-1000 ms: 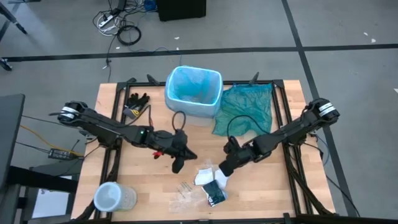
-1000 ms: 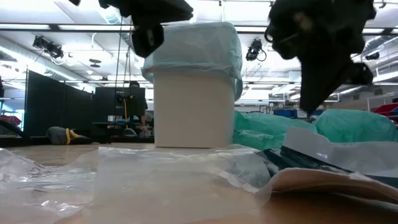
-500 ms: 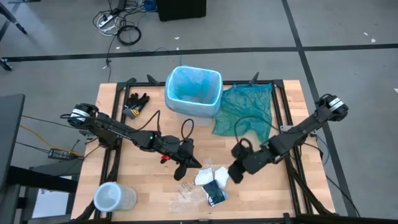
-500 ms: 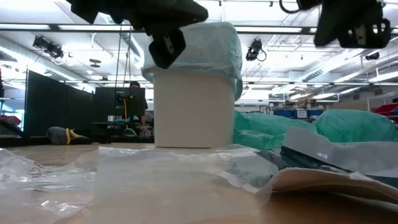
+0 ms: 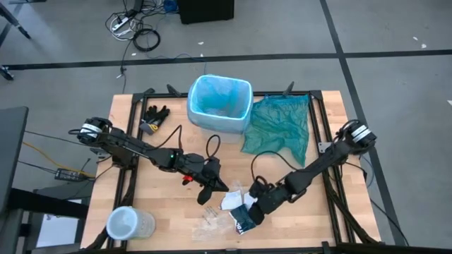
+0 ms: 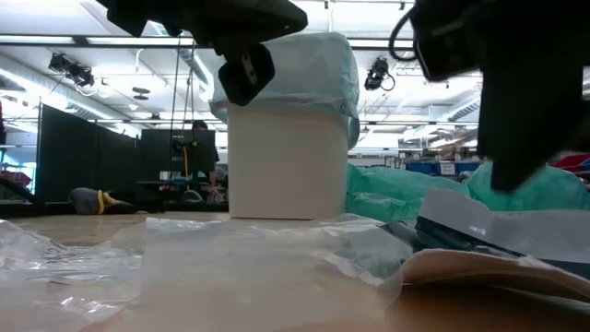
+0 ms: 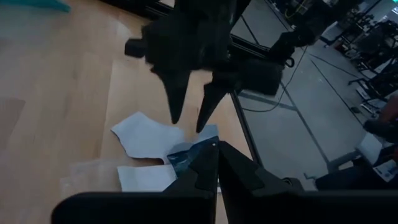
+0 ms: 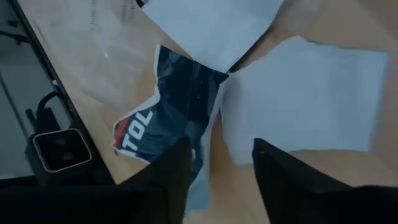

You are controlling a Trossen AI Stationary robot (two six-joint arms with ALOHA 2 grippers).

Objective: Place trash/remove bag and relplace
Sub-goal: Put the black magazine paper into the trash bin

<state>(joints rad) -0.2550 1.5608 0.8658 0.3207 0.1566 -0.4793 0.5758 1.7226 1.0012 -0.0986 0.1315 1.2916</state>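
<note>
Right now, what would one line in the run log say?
right tool: open, over wrapper | left tool: shut, empty, beside papers | bin: lined

Wooden worktop (image 5: 162, 212) carries a white bin (image 5: 219, 106) at its far edge. Relative to the bin: black gloves (image 5: 155, 115) lie left, a teal-green bag (image 5: 277, 124) right, white paper scraps (image 5: 233, 199) and a dark wrapper (image 5: 244, 221) on the near side, a clear tub (image 5: 128, 224) near-left.
</note>
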